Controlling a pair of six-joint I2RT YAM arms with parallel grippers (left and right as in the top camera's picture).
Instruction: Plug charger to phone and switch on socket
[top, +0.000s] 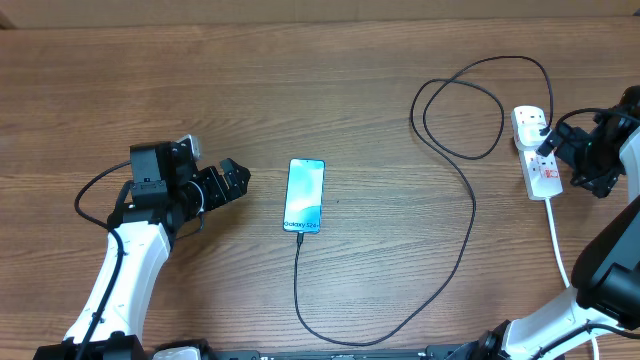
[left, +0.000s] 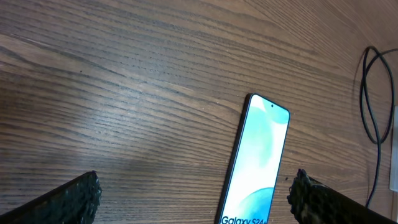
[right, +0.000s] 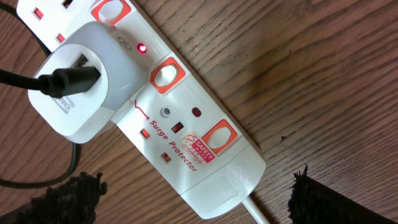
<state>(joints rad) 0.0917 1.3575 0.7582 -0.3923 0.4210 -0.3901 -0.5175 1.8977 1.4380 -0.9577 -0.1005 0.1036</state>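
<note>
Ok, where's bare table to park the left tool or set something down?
Bare table: the far band above the phone and left tool, and the pocket between phone and charger. Crowded by the socket, cable loops.

We see bare surface (top: 200, 90) across the frame's upper left; the charger cable (top: 472, 210) loops across the right half.

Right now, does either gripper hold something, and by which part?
Nothing is held. Left gripper open beside the phone; right gripper open over the power strip.
</note>
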